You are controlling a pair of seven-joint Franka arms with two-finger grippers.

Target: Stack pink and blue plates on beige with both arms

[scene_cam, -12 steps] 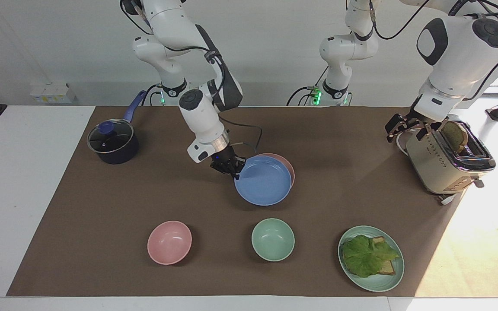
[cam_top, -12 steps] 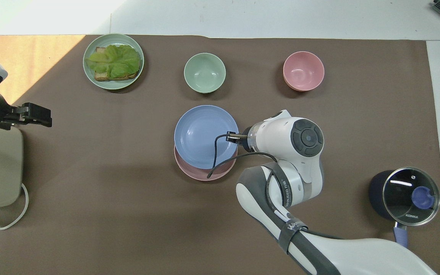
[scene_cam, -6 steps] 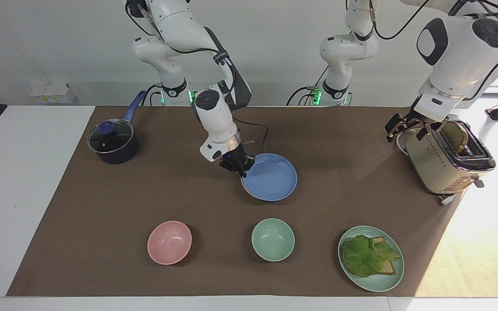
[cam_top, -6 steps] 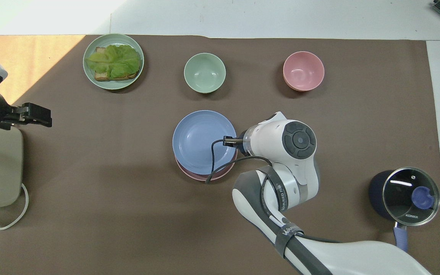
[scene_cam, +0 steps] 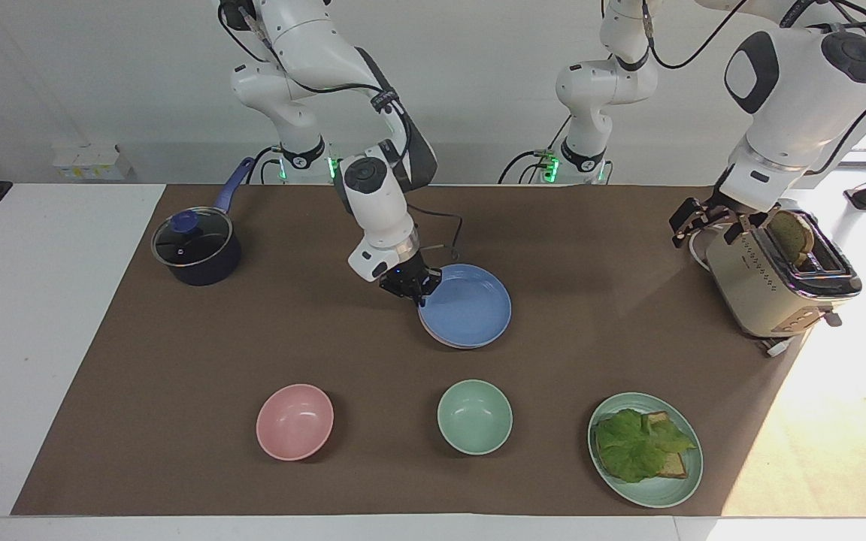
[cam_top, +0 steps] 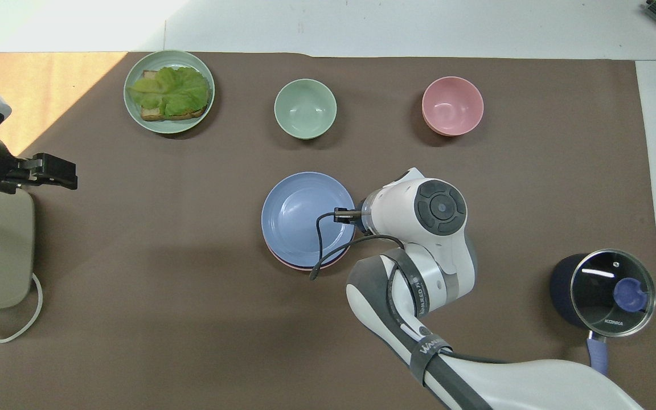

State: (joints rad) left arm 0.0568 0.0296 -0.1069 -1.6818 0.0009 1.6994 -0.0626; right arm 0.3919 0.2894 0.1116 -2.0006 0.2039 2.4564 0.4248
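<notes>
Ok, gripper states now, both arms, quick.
Left gripper: open, empty, waiting beside the toaster.
Right gripper: at the rim of the blue plate, which lies on the pink plate; grip cannot be told.

We look from high across the desk (scene_cam: 177, 376) toward the robots; also steeply down from above them; both views share the desk.
</notes>
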